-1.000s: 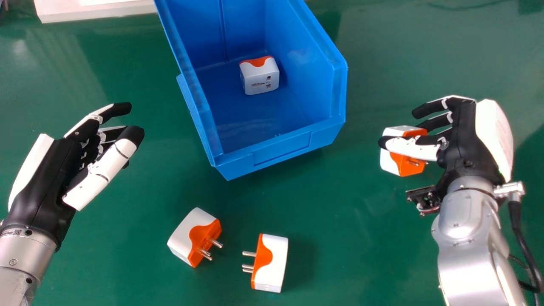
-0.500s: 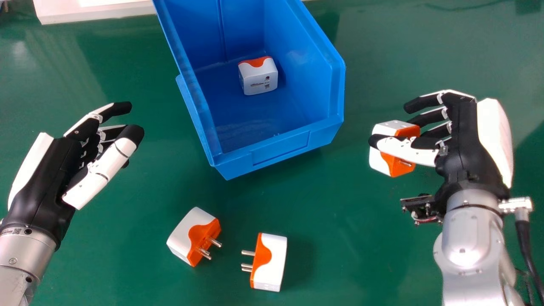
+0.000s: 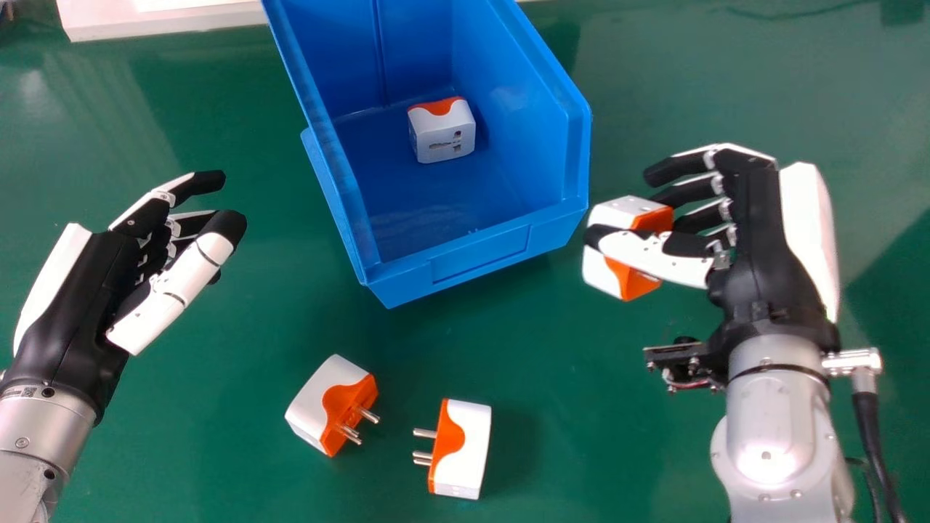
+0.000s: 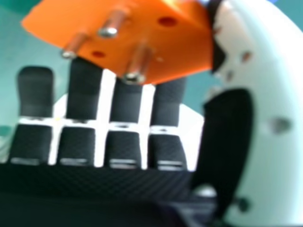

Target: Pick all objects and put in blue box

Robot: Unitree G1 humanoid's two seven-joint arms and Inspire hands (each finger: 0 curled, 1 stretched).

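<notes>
My right hand [image 3: 755, 247] is shut on a white and orange plug adapter [image 3: 607, 274], held between thumb and fingers just right of the blue box [image 3: 479, 256]. In the right hand view the adapter's orange pin face [image 4: 165, 47] lies between the thumb and fingers of my right hand [image 4: 123, 142]. Inside the box another adapter [image 3: 445, 138] rests on the floor. Two more lie on the table: one adapter [image 3: 320, 399] with pins pointing right, and beside it an adapter [image 3: 468, 450] with pins pointing left. My left hand [image 3: 80, 312] is open and holds nothing, left of the box.
The green table [image 3: 610, 428] spreads around the box. A white object [image 3: 160, 25] sits at the back left edge. The box's near right corner and side wall [image 3: 574, 145] rise close to the held adapter.
My right hand has moved left with the adapter, bringing it near the box's right front corner. The left hand and the two adapters on the table have stayed in place.
</notes>
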